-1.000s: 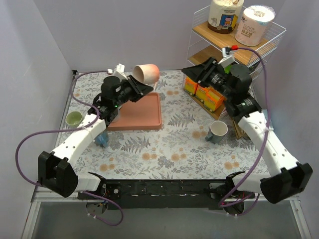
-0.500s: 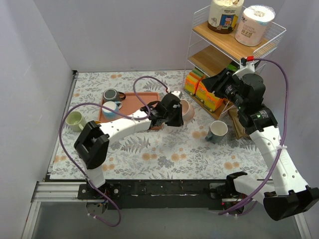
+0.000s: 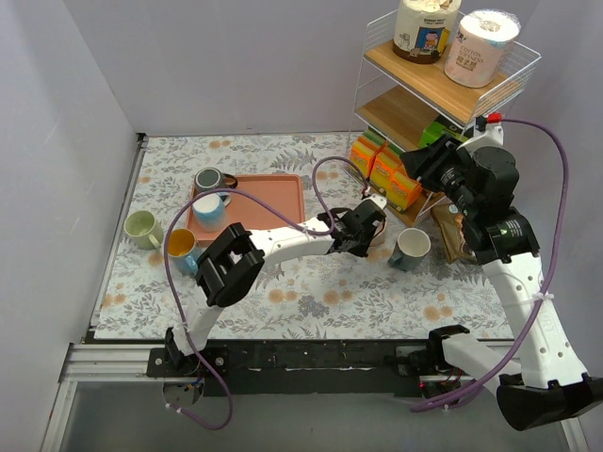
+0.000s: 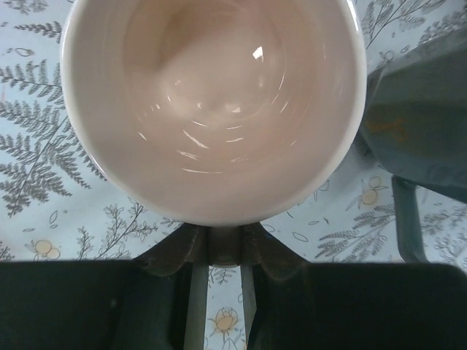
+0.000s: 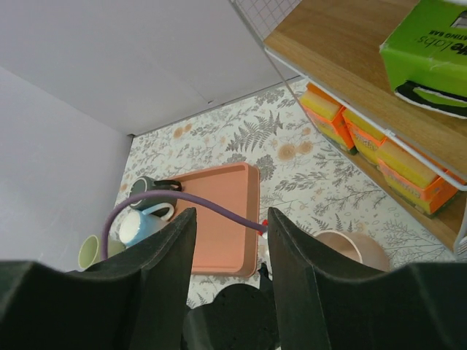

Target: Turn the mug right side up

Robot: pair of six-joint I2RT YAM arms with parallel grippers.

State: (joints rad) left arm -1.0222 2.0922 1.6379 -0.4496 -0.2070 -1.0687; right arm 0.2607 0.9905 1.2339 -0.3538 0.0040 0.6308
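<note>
The pink mug (image 3: 377, 230) stands mouth up on the floral table, right of the tray. In the left wrist view I look straight down into its pale pink inside (image 4: 211, 109). My left gripper (image 3: 362, 226) reaches far to the right and is shut on the mug at its near side (image 4: 219, 251). My right gripper (image 3: 424, 166) is open and empty, held high beside the shelf rack; its wrist view (image 5: 228, 248) shows the pink mug (image 5: 352, 248) below at the right.
A grey-blue mug (image 3: 412, 248) stands close to the right of the pink mug (image 4: 423, 124). The pink tray (image 3: 273, 198) holds a blue mug (image 3: 209, 207) and a dark mug (image 3: 209, 179). A green mug (image 3: 141, 226) and another mug (image 3: 182, 245) sit left. A wire shelf rack (image 3: 433, 85) with orange boxes (image 3: 391, 174) stands at back right.
My left arm has carried the pink mug from high above the tray rightward and down to the table, its mouth now up. My right arm has sunk slightly and drawn back toward the shelf.
</note>
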